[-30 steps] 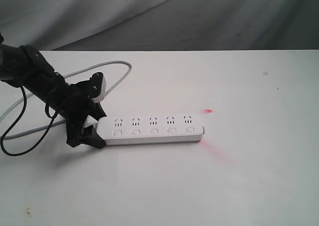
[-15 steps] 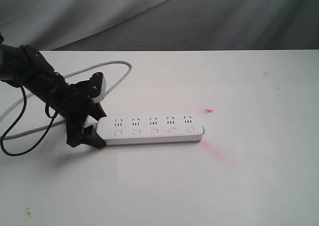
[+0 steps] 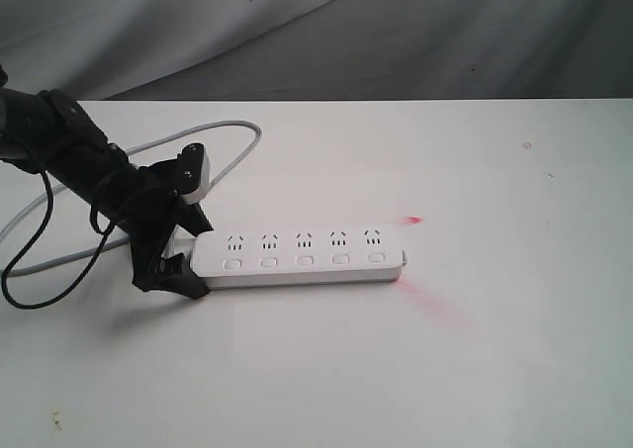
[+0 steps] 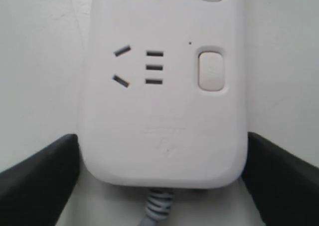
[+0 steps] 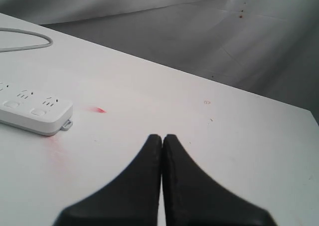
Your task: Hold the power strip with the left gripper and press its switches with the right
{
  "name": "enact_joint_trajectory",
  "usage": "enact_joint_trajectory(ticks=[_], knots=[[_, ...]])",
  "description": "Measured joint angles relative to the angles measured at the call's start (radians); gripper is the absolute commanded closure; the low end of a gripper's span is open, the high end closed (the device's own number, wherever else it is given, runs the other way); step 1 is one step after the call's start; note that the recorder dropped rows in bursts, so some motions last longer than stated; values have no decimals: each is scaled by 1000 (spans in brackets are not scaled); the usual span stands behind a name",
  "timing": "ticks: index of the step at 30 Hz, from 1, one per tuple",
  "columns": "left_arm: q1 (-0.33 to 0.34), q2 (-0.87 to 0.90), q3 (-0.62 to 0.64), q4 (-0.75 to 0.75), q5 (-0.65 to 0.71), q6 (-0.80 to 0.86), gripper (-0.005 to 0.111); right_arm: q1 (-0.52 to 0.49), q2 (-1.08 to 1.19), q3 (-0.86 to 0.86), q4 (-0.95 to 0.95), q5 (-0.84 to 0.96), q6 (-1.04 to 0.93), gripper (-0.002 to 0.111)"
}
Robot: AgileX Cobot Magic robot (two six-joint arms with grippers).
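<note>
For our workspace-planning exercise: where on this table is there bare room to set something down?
Free: the table right of the power strip, past the red smear, and the band in front of it. Crowded: the left, where the left tool is opening around the strip's end and the grey cord loops behind.

The exterior camera stood back and looked down at a slant over the white surface (image 3: 475, 369) toward a grey backdrop (image 3: 396, 33), taking in the whole power strip (image 3: 302, 255). The left wrist camera sat very close above the strip's cord end, facing along its length between the jaws of the left tool (image 4: 159, 151). The right wrist camera looked low across the surface past the right tool (image 5: 162, 141), from well off. It caught only the strip's far end, which the exterior view shared.
</note>
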Motion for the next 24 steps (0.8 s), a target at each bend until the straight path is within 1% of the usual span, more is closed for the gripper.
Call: enact_joint_trajectory(ticks=[1,5,9,10,13,16,18,19,20,22,24], knots=[[0,0,0,0,-2,0,2,0,0,0,0,0,0,108],[0,-13,0,5,-2,-23,2,0,0,0,0,0,0,108],[0,-143,0,46,-5,-71,2,0,0,0,0,0,0,108],[0,-206,0,60,-3,-128,2,0,0,0,0,0,0,108],[0,-302,0,65,-5,-274,2,0,0,0,0,0,0,108],[0,-403,0,77,-51,-500,2,0,0,0,0,0,0,108],[0,-473,0,125,-91,-644,2,0,0,0,0,1,0,108],[0,-506,0,156,-100,-690,3,0,0,0,0,1,0,108],[0,-538,0,203,-105,-739,6,0,0,0,0,1,0,108],[0,-591,0,316,-105,-819,16,0,0,0,0,1,0,108],[0,-644,0,420,-99,-917,34,0,0,0,0,3,0,108]])
